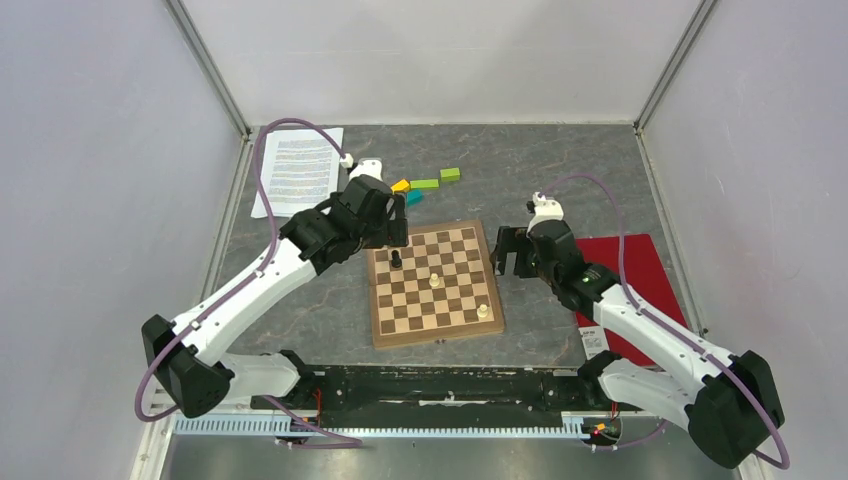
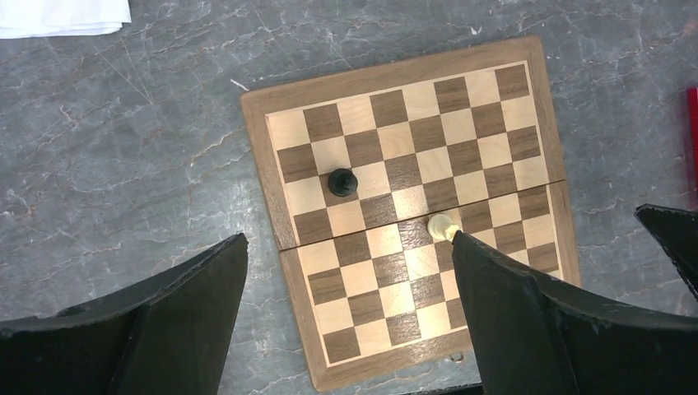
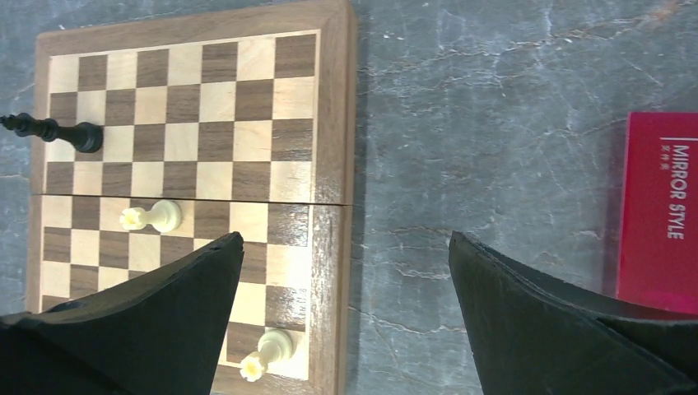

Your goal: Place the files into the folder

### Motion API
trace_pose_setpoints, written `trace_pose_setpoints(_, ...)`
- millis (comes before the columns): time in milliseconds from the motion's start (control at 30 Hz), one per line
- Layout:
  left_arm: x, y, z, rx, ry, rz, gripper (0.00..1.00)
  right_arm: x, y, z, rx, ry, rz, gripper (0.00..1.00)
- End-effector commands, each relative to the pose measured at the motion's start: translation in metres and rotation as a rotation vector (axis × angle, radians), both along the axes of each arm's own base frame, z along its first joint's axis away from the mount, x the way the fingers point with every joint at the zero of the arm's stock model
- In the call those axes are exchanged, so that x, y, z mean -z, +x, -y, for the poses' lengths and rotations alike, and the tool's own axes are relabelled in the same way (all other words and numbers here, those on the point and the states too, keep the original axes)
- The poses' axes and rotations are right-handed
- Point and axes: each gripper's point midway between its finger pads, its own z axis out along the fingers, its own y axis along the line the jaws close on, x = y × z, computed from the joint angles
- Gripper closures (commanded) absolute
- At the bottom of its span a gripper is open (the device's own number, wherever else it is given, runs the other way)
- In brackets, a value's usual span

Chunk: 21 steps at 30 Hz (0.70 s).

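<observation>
The files (image 1: 298,170), a thin stack of white printed sheets, lie at the far left of the table; one corner shows in the left wrist view (image 2: 62,16). The red folder (image 1: 645,275) lies shut at the right, partly under my right arm, and it also shows in the right wrist view (image 3: 663,210). My left gripper (image 1: 392,235) is open and empty above the chessboard's far left corner (image 2: 348,239). My right gripper (image 1: 508,252) is open and empty over the board's right edge (image 3: 346,239), left of the folder.
A wooden chessboard (image 1: 435,283) lies in the middle with a black piece (image 1: 396,260) and two white pieces (image 1: 435,281). Green blocks (image 1: 437,179), a yellow block (image 1: 401,185) and a teal block (image 1: 413,197) lie behind it. Enclosure walls stand on three sides.
</observation>
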Motion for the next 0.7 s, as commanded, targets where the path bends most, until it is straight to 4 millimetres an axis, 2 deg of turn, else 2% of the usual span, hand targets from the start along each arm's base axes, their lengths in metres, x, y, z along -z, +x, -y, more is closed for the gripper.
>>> trace_pose_setpoints(0,-0.013,-0.005,-0.001,0.044,-0.044,0.035,0.0,-0.017,0.01,-0.016,-0.019,0.083,0.035,0.02)
trace_pose_setpoints(100,-0.012,-0.007,-0.001,0.045,-0.055,0.017,0.0,-0.01,0.01,-0.015,-0.011,0.073,0.022,0.02)
trace_pose_setpoints(300,-0.023,-0.006,0.007,0.076,-0.12,0.039,0.0,0.003,0.007,-0.022,-0.039,0.089,-0.004,0.02)
trace_pose_setpoints(667,-0.024,0.007,-0.002,0.054,-0.146,0.019,0.0,0.036,0.003,-0.036,-0.065,0.141,-0.068,0.02)
